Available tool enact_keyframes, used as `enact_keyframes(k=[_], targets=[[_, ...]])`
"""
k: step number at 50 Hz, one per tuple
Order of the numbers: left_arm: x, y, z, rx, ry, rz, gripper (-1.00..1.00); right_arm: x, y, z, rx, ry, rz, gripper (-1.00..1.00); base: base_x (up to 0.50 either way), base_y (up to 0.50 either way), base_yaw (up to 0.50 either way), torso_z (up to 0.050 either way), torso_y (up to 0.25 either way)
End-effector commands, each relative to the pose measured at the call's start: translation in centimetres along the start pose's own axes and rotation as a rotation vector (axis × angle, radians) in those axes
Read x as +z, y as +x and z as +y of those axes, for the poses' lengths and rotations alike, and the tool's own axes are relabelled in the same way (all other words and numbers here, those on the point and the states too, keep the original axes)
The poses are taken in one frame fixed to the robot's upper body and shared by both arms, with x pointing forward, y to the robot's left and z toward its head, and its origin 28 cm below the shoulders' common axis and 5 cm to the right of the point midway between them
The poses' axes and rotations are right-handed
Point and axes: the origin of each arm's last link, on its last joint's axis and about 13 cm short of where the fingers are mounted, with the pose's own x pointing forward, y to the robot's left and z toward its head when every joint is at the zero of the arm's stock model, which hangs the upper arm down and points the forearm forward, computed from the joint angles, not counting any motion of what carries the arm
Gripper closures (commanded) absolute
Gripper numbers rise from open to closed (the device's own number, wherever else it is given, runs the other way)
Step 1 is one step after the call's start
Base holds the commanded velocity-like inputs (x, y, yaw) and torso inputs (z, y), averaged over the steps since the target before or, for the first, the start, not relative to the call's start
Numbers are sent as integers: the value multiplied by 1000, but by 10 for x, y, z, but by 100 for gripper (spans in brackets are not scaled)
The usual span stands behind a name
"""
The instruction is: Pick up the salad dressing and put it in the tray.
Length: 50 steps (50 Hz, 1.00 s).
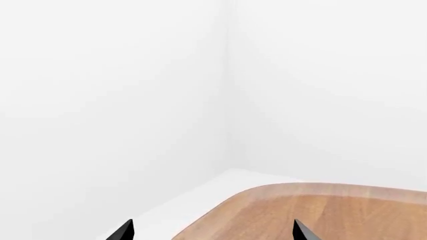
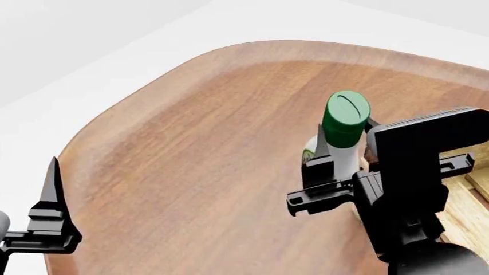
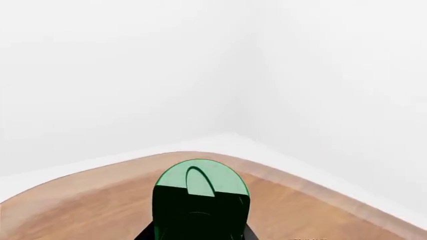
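Now my right hand (image 2: 330, 150) grips the salad dressing (image 2: 345, 114) below its green cap; it looks light, stiff, slippery; left hand (image 2: 47, 220) hangs open at eight o'clock.

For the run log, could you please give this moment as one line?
right gripper: shut on salad dressing, upright, lifted | left gripper: open, empty | tray: beside right arm

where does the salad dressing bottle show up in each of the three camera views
Head view: the salad dressing stands right of centre, green cap up, at the right gripper.
Right wrist view: its green cap fills the bottom centre.
Left wrist view: not in it.
Shared landmark: the wooden table's rounded edge, seen in all three views.
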Motion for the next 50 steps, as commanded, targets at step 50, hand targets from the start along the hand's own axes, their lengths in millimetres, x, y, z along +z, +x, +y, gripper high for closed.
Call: enact_keyframes(k=[50], targets=[[-2, 0, 1, 3, 16, 6, -100, -64, 71, -145, -797, -194, 285, 100, 0, 0, 0, 0, 1]])
